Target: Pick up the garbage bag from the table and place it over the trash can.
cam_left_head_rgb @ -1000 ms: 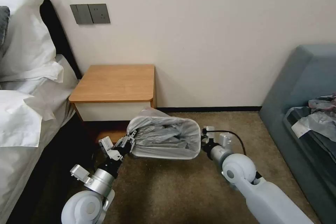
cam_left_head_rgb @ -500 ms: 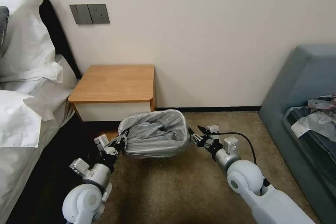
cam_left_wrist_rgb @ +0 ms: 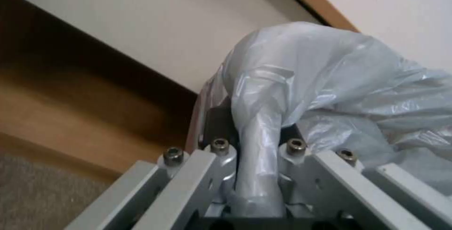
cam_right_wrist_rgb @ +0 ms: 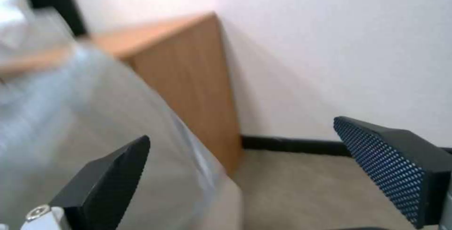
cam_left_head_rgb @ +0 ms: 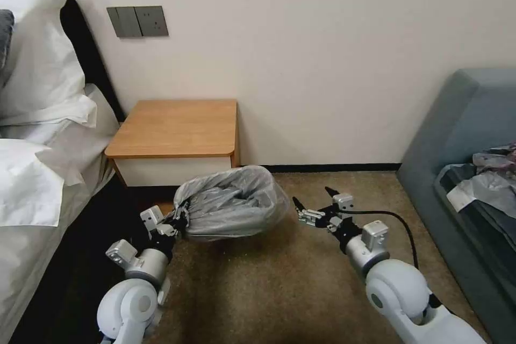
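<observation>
Bag: the garbage bag is off the table and lies over the trash can, held up off the carpet in front of the table. It covers the can nearly all over; just a thin strip of the can peeks out at the bottom.
Left gripper: the left gripper is at the left end of the can. Its fingers are squeezed tight on the can's rim, with the bag over it.
Right gripper: the right gripper is just beside the right end of the bag, not touching. Its fingers are spread wide and hold nothing.
Done: the bag looks picked up and pulled over the can.
Left to do: it seems the left gripper must let go.
</observation>
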`<state>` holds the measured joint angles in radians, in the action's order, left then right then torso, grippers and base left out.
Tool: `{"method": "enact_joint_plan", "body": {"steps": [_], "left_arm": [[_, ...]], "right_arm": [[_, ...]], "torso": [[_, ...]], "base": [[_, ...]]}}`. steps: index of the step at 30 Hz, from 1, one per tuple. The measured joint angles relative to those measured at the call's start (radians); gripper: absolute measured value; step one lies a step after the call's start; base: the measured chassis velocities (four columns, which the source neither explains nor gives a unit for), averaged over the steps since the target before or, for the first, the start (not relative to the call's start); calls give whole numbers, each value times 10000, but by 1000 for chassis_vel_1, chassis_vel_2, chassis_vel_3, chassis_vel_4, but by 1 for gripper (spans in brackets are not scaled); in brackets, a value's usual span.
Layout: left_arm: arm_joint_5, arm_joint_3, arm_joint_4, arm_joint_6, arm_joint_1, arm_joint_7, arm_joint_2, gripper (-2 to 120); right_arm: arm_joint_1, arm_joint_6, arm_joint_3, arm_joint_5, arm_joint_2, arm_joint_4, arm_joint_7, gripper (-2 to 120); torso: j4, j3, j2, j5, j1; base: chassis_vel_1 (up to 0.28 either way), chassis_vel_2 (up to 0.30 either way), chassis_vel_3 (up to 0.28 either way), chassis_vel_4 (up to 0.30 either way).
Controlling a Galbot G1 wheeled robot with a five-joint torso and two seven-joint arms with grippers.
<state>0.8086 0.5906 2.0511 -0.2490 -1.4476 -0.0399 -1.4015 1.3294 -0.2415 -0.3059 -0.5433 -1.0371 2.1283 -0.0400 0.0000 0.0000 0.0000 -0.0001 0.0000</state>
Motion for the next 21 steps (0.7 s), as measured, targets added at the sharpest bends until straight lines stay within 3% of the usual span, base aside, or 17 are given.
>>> {"method": "enact_joint_plan", "body": {"steps": [4, 10, 21], "left_arm": [[-703, -124, 0, -4, -101, -15, 61, 4], [-1786, -280, 0, 150, -305, 128, 171, 4], [-3972, -543, 142, 266, -476, 354, 253, 4]], "right_arm": [[-111, 659, -231, -627, -53, 224, 341, 100], [-542, 1183, 224, 77, 448, 873, 694, 93], [-2545, 1363, 1590, 2022, 2306, 1286, 2010, 53]], "torso": [[-1, 0, 0, 2, 0], [1, 0, 0, 2, 0], [-1, 0, 0, 3, 0]], "base": [[0, 0, 0, 0], [0, 0, 0, 0], [0, 0, 0, 0]]}}
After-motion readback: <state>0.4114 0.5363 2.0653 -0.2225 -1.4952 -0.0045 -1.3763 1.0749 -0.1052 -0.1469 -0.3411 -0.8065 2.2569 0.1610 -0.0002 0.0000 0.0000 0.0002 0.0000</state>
